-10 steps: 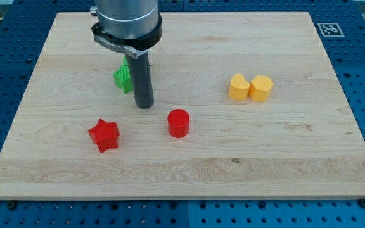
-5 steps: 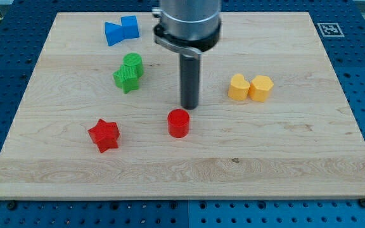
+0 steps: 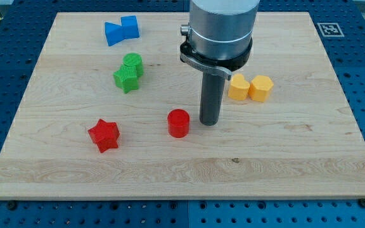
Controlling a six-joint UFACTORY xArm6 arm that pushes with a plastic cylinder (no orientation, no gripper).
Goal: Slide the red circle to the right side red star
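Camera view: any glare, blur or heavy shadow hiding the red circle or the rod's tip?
Camera view: evenly lit, sharp, no glare; the red cylindrical circle block and my tip, just to its right, show clearly; only soft, short shadows on the wooden board.

Our board layout

We see my tip (image 3: 209,122) just right of the red circle (image 3: 179,123); the red star (image 3: 103,135) sits farther left.

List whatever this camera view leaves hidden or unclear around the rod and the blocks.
- Gap between my tip and the red circle: they look just apart, but the angle leaves contact unsettled.
- Two blue blocks: too small to name their shapes.
- Arm above the grey housing: cut off by the view's top.
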